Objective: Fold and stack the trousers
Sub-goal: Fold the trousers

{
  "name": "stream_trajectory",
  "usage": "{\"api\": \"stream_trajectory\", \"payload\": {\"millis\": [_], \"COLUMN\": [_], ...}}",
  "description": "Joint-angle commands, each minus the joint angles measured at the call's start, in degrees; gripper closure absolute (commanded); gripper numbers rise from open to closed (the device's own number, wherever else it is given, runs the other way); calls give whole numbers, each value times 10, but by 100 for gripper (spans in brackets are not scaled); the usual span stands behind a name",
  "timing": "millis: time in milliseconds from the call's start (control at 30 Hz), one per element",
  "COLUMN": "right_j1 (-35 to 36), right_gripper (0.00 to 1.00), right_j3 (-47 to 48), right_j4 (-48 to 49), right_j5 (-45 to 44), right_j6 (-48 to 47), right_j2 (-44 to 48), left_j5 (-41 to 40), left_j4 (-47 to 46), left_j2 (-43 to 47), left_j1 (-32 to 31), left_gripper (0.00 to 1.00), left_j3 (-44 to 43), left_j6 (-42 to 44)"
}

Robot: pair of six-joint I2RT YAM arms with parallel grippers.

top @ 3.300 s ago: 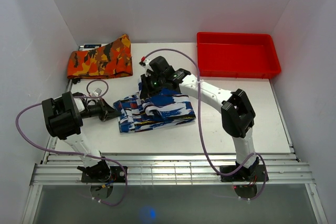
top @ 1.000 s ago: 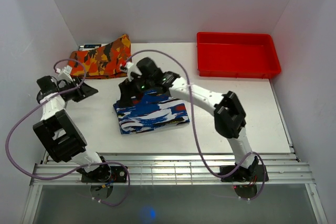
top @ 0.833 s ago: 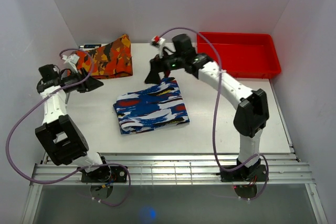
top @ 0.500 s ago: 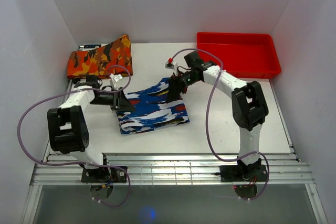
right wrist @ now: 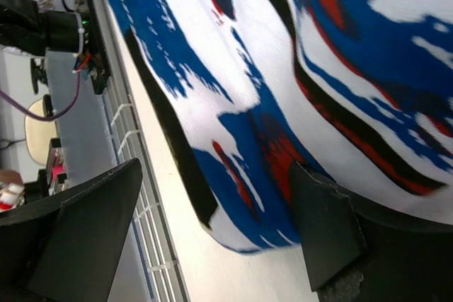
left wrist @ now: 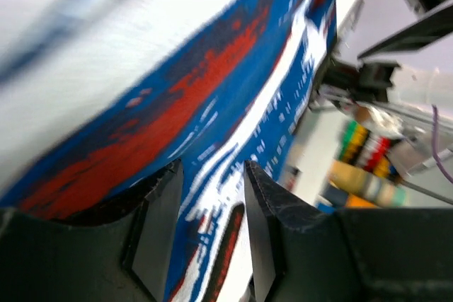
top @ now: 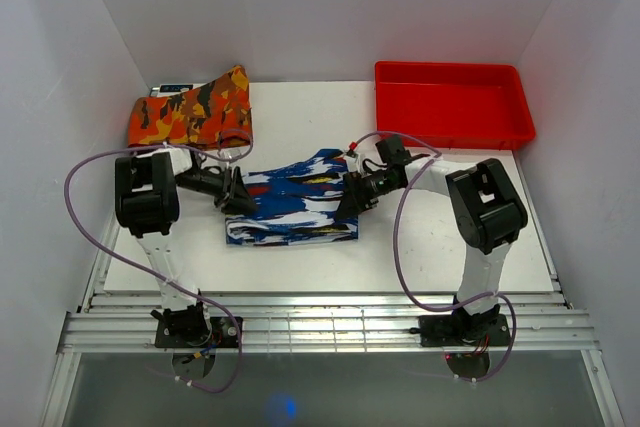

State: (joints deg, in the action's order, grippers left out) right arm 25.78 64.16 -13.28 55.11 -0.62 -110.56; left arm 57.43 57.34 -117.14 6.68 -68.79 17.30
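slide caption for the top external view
Left gripper and right gripper at opposite ends of the folded trousers, orange camo garment and red tray behind.

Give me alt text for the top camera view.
The left gripper and right gripper sit at opposite sides of the folded trousers. An orange camouflage cloth lies back left, a red tray back right.

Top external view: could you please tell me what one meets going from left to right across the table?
Orange camouflage cloth → left gripper → trousers → right gripper → red tray.
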Motion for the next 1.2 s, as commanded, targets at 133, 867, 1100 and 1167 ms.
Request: {"api": "stream_trajectory", "payload": {"millis": [133,867,1100,1167], "right_j1": [-16,-16,-14,-9], "right_gripper": [8,10,7,5], "right_j3": [66,151,87,80], "right_j4": [-91,-218,-164,-122], "right_j5": [-106,-260,-160,-145], "right_j6": [-53,-183,-121,-99], "right_j2": [51,276,272,244], "left_j5": [-29,82,121,95], "left_j4": [-124,-75,-137,-140], "left_j2": [14,277,276,260], "left_j1": [13,50,35,34], "left_gripper": [42,14,38,41], "left_j3": [-137,8,72,96], "left_j6": [-19,-103,-159,-149]}}
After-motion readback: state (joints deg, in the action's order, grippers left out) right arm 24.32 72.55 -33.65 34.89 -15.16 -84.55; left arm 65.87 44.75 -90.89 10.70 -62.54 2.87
